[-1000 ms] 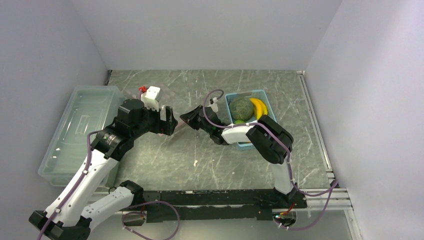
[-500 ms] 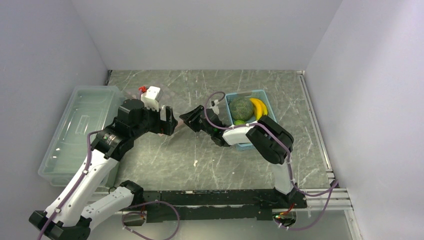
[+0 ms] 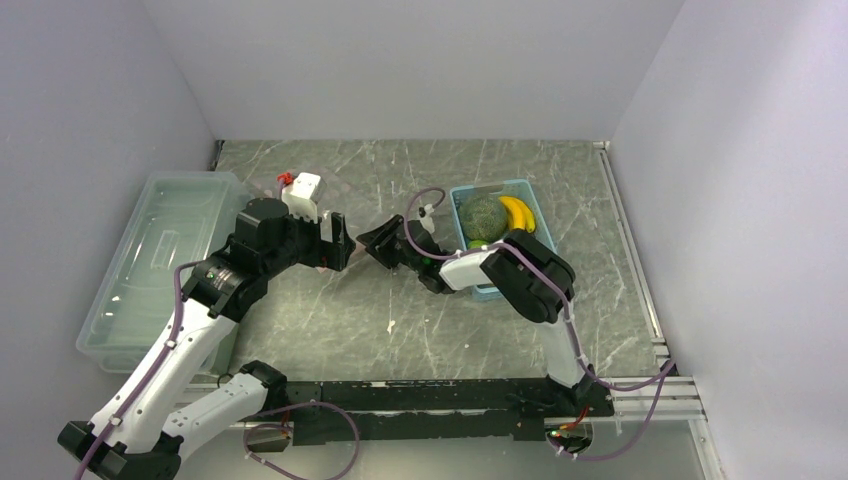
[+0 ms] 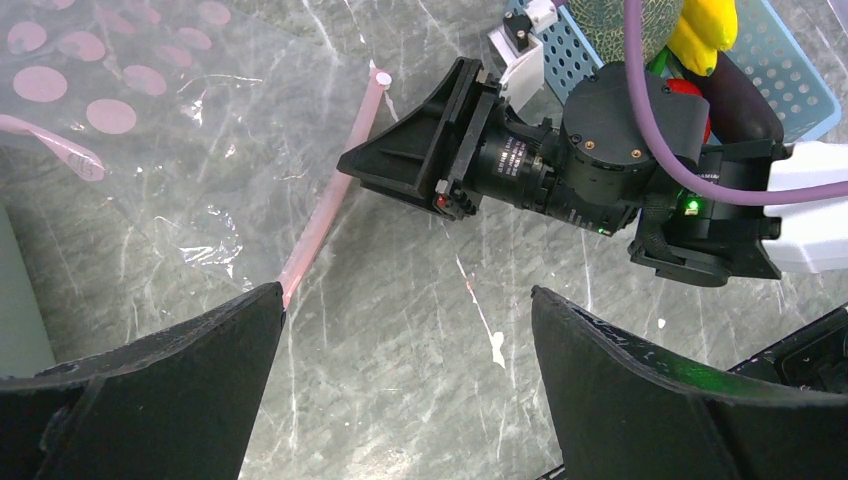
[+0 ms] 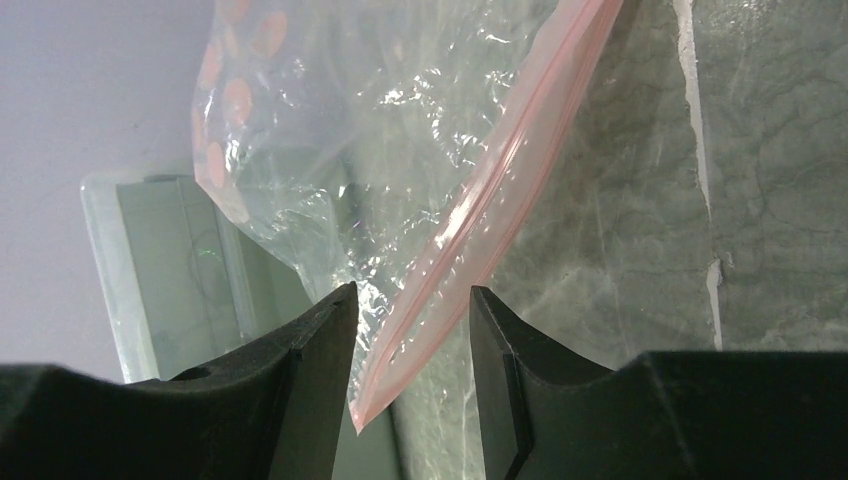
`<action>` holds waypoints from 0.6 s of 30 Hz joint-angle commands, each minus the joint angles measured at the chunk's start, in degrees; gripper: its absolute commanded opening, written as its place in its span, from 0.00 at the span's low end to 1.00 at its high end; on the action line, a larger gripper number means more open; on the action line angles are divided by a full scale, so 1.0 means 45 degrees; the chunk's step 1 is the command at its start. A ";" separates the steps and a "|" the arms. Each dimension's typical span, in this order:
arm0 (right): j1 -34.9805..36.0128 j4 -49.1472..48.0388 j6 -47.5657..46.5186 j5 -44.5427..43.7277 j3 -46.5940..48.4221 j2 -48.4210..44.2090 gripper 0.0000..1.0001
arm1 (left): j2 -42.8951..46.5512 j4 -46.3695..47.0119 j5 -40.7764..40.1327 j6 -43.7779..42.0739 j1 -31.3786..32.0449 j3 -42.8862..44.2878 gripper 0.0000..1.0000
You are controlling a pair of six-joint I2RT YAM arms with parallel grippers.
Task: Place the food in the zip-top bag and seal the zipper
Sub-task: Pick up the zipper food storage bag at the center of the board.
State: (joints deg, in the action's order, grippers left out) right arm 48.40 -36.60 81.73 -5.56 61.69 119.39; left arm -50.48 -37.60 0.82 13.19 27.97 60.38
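The clear zip-top bag (image 4: 170, 130) lies on the table (image 3: 330, 320) at upper left of the left wrist view, its pink zipper (image 4: 330, 190) passing unpinched between the parted fingers of the right end effector (image 5: 410, 295), with the left end effector (image 4: 405, 300) spread wide nearby.

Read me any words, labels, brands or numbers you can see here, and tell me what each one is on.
None can be read.
Faint pale marks on the right arm's black wrist housing are too small to read.
The zip-top bag carries only pink dots, no words.
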 commanded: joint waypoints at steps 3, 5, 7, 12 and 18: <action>-0.0092 -0.0851 0.0296 0.0103 0.0859 0.0304 0.49 | 0.0085 0.0326 0.0234 -0.0006 0.0035 0.0019 0.99; -0.0087 -0.0834 0.0314 0.0113 0.1005 0.0385 0.49 | 0.0099 0.0329 0.0234 -0.0018 0.0034 0.0020 0.99; -0.0110 -0.0767 0.0317 0.0175 0.1209 0.0522 0.48 | 0.0104 0.0329 0.0243 -0.0011 0.0035 0.0014 0.99; -0.0101 -0.0627 0.0344 0.0260 0.1799 0.0930 0.48 | 0.0134 0.0329 0.0267 -0.0024 0.0035 0.0017 0.99; -0.0112 -0.0596 0.0445 0.0202 0.2323 0.1413 0.47 | 0.0143 0.0329 0.0287 -0.0018 0.0035 0.0020 0.99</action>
State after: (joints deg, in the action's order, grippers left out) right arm 48.10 -36.75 82.65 -4.40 69.52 124.64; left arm -50.46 -37.60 1.26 13.19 27.97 60.38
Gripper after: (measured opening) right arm 0.478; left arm 0.989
